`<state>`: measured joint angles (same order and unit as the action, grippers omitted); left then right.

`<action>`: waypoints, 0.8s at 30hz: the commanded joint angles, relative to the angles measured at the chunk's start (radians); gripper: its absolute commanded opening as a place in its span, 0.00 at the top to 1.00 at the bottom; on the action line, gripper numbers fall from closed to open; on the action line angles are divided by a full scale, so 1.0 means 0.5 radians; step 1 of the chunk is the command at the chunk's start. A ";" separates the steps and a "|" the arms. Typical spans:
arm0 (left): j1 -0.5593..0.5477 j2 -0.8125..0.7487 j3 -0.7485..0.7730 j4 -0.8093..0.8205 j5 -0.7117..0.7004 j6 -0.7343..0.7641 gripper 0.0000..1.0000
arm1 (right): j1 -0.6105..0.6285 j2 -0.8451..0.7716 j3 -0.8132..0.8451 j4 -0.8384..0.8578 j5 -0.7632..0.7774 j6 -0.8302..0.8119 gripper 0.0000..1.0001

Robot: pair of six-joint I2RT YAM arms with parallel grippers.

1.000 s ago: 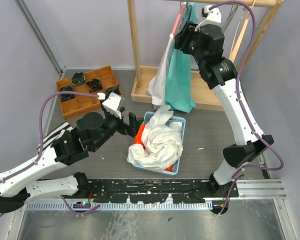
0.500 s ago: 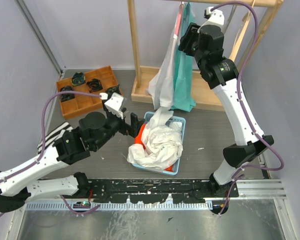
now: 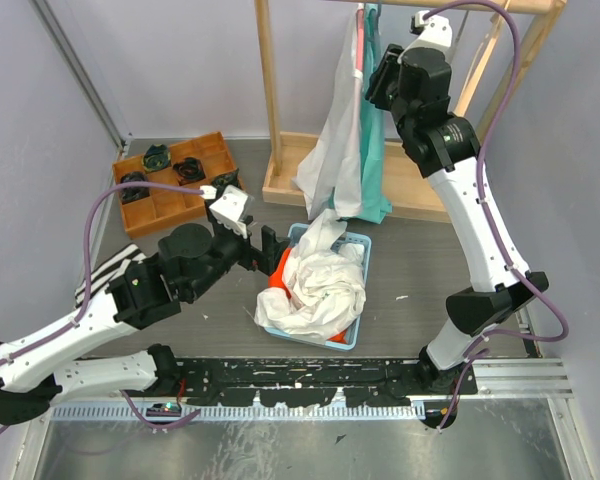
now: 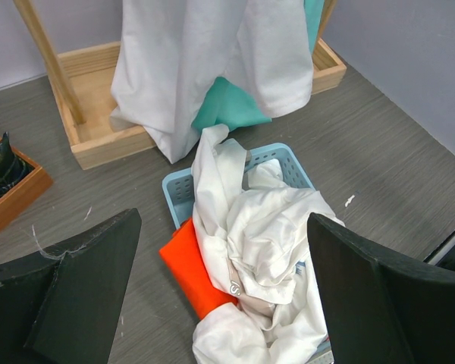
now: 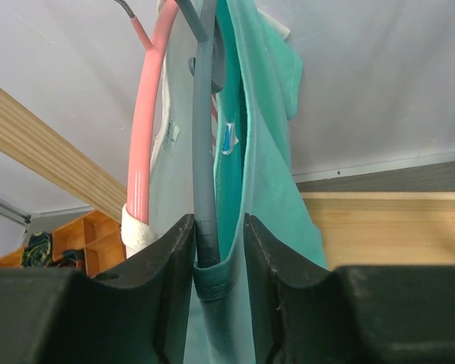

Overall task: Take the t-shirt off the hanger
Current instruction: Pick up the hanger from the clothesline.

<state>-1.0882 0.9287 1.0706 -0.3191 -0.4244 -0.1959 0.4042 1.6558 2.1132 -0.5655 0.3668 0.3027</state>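
Note:
A teal t-shirt [image 3: 373, 170] hangs from a grey hanger [image 5: 202, 152] on the wooden rack, beside a white garment [image 3: 332, 150] on a pink hanger [image 5: 144, 136]. High at the rail, my right gripper [image 3: 375, 80] has its jaws pressed in from both sides on the grey hanger's arm and the teal t-shirt's [image 5: 265, 152] neck hem, as the right wrist view shows around the gripper [image 5: 218, 224]. My left gripper [image 3: 265, 245] hovers wide open and holds nothing, well above the far-left edge of the basket [image 3: 360, 250].
The light blue basket [image 4: 178, 189] holds crumpled white clothes [image 4: 273, 227] and an orange cloth [image 4: 193, 265]. The wooden rack's post [image 3: 270, 90] and base [image 3: 280, 185] stand behind it. A wooden compartment tray [image 3: 130, 215] with dark items sits far left, near a striped cloth [image 3: 105, 275].
My right gripper shifted right along the rail, and its jaws narrowed onto the grey hanger and teal t-shirt. The hanging garments swung back to vertical. The left arm barely moved.

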 commanded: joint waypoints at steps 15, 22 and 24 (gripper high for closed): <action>0.006 0.011 0.024 0.010 -0.009 -0.014 0.02 | 0.006 0.138 0.253 0.012 0.101 -0.129 0.69; 0.007 0.002 0.020 0.005 -0.026 -0.016 0.02 | 0.006 0.180 0.304 -0.012 0.121 -0.148 0.72; 0.007 0.003 0.024 0.004 -0.023 -0.010 0.02 | 0.005 0.164 0.293 0.005 0.135 -0.158 0.77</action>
<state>-1.0882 0.9386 1.0706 -0.3191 -0.4255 -0.1955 0.4057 1.7622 2.2166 -0.5896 0.4038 0.2424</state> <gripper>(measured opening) 0.981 0.270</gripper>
